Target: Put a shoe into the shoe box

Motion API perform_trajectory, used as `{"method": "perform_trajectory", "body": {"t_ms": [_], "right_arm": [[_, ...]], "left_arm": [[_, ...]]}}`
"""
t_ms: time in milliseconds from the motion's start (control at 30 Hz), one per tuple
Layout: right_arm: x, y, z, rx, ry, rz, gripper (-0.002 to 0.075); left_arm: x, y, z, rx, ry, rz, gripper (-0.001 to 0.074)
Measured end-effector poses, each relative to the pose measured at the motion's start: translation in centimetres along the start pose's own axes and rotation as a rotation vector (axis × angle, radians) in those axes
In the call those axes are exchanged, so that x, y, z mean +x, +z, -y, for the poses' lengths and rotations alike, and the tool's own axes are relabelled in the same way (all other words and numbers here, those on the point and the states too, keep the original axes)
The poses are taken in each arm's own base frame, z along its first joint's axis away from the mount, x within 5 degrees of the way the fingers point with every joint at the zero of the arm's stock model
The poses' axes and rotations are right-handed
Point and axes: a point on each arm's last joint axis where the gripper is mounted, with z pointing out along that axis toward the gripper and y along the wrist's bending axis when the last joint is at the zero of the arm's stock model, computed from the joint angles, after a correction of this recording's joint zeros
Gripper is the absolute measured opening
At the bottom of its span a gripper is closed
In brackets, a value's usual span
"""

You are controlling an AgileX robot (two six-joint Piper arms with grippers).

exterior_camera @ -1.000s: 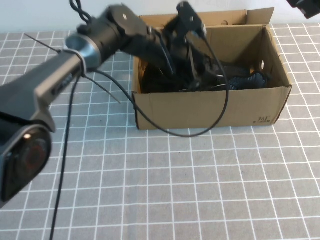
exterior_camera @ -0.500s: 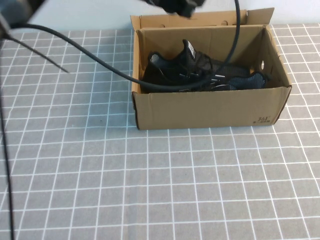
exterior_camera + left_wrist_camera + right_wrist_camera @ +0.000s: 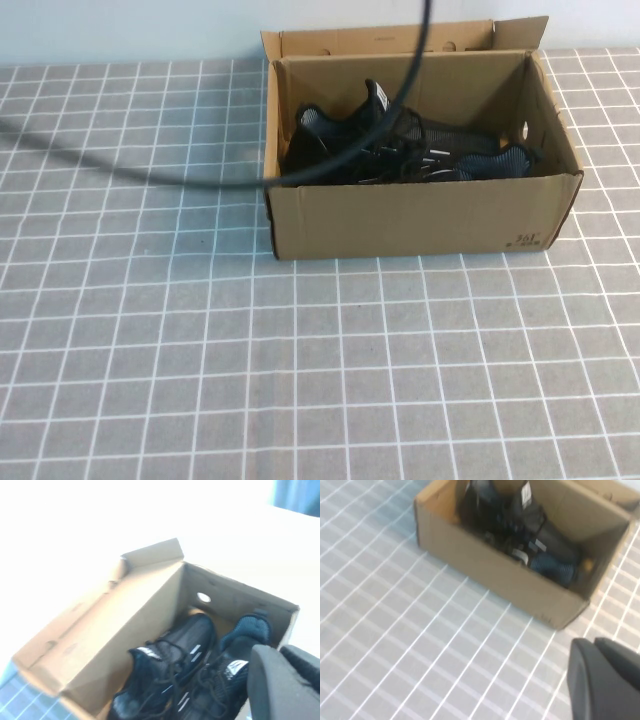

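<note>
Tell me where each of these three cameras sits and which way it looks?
High view: raised on the robot's side, angled down at the shoe box on the table; only a cable shows.
Left wrist view: above the box, looking in at the shoes; shut left pincer at the edge.
Right wrist view: off to the side, above the table; shut right pincer in the corner.
All share the box.
</note>
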Motion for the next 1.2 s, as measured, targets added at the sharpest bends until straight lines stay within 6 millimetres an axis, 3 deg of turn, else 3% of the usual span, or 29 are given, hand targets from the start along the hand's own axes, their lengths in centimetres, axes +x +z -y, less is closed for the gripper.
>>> {"method": "perform_trajectory", "body": {"t_ms": [100, 233, 333, 533, 700, 833, 1033, 1200], "right_arm": [[3.8, -2.4, -1.3, 0.006, 0.015, 0.037, -0.0016], [8.7, -4.6, -2.8, 0.023, 0.046, 0.130, -0.0016], [11.6, -4.9, -3.5, 0.034, 0.079, 0.215, -0.0016], [16.2, -4.8, -4.8, 0.021, 0.110, 0.425, -0.0016], [18.6, -3.5, -5.2, 0.018, 0.153, 0.652, -0.0016], [19.3, -0.9, -4.7, 0.023, 0.198, 0.689, -0.0016], [20.5, 3.1, -3.8, 0.048, 0.263, 0.701, -0.0016], [21.3, 5.3, -3.0, 0.096, 0.297, 0.750, -0.0016]], "left_arm": [[1.3, -2.3, 0.9, -0.070, -0.022, 0.045, 0.0001], [4.4, -5.6, 3.1, -0.152, -0.062, 0.112, 0.0000], [7.5, -7.8, 4.8, -0.216, -0.087, 0.165, 0.0000], [15.6, -9.4, 8.3, -0.298, -0.135, 0.187, 0.0000], [21.1, -11.5, 11.0, -0.387, -0.232, 0.311, -0.0001], [24.8, -12.7, 12.5, -0.465, -0.267, 0.424, -0.0001], [29.8, -12.0, 14.0, -0.512, -0.281, 0.430, -0.0001], [32.8, -10.8, 14.8, -0.521, -0.293, 0.361, -0.0001]]}}
